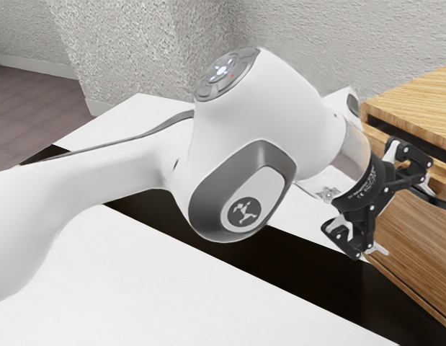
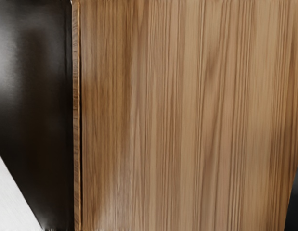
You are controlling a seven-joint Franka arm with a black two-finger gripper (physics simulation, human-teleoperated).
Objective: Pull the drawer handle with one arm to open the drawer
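Two fingers [image 1: 408, 157] of the gripper [image 1: 401, 220] stand wide apart, one toward 1 o'clock and the other toward 7 o'clock of the hand, their pale tips right up against the wood. Nothing shows clamped between them.

At 3 to 4 o'clock in the exterior view sits the cabinet [image 1: 417, 97], and the drawer [image 1: 417, 241] is the grained panel below its top. Dark seams run under the top slab; I cannot tell whether the drawer is out at all. A dark sliver at the 3 o'clock edge, just past the upper fingertip, is probably the handle [image 1: 444, 204], mostly cut off. The arm [image 1: 244, 166] comes in from 9 o'clock across the white table [image 1: 136, 288].

From the wrist, the wood grain lies close under the hand, with a thin edge seam and a dark strip beside it.

Judging by looks, the handle is a rigid bar, hard and likely smooth, so the pads should close across its middle, squarely from both sides, to keep it from sliding. The drawer should run stiffly along one line, with some weight; a straight pull away from the cabinet face suits it, since an angled tug could bind it.
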